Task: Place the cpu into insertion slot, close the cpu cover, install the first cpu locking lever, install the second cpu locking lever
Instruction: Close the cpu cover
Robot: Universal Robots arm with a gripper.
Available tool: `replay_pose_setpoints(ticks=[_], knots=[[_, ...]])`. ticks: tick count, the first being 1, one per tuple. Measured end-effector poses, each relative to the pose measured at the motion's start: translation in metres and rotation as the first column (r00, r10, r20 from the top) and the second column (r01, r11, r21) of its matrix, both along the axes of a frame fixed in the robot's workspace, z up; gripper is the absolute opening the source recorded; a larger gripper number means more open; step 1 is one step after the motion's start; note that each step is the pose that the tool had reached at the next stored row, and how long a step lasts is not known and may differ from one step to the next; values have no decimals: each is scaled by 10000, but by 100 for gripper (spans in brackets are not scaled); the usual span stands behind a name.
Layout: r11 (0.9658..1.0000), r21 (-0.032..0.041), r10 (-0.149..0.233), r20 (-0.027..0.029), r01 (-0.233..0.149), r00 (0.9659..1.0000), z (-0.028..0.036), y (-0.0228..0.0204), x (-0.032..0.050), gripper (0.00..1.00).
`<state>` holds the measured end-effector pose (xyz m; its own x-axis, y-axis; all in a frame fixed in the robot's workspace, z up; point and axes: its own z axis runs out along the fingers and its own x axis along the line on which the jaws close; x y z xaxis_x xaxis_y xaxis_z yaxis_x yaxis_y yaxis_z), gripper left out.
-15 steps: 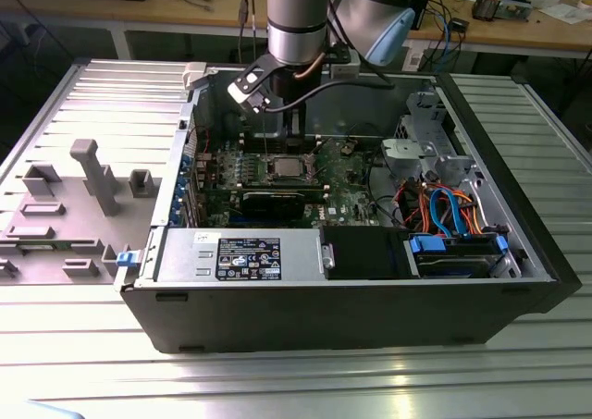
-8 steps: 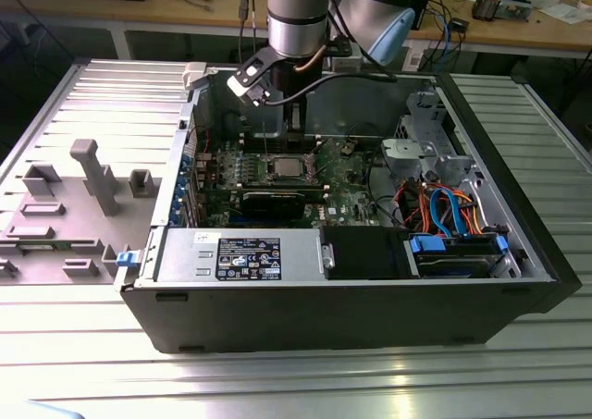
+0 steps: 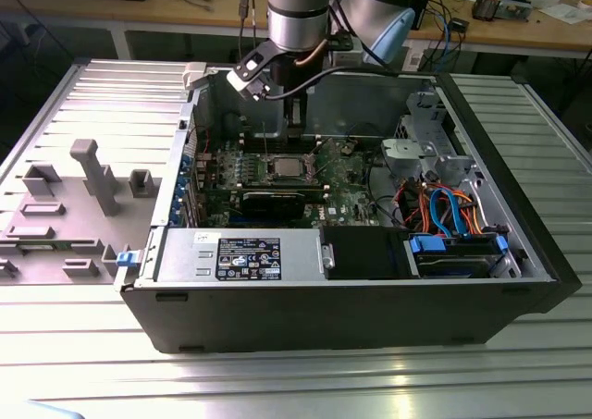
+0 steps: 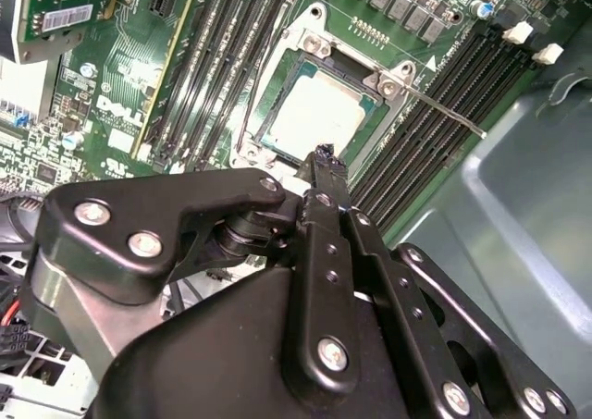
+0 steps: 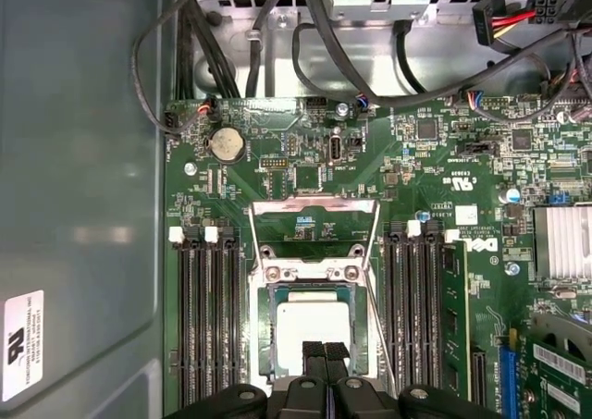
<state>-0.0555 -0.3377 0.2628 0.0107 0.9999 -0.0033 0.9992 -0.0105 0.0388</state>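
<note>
Gripper (image 5: 324,352): I see its fingers pressed together, nothing between them. In both wrist views the tips sit at the near edge of the cpu; I cannot tell whether they touch it.
Cpu (image 5: 313,331): silver top up, seated in the socket on the green board, at the centre of the exterior view.
Cpu cover (image 5: 312,272): swung open and standing up beyond the socket, leaving the cpu uncovered.
Locking lever (image 4: 444,112): a thin metal rod angling away from the socket corner.
Computer case (image 3: 324,317): open, resting on the slatted tabletop (image 3: 277,387).

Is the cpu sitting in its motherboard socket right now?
Yes, in the first wrist view the cpu lies flat inside the socket, its silver top showing just past the tips of the hand.
</note>
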Motion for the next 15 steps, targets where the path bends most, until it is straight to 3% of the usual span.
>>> replay_pose_setpoints(ticks=[15], knots=[[10000,-8,0,1,0,10000,21,1,8,11]])
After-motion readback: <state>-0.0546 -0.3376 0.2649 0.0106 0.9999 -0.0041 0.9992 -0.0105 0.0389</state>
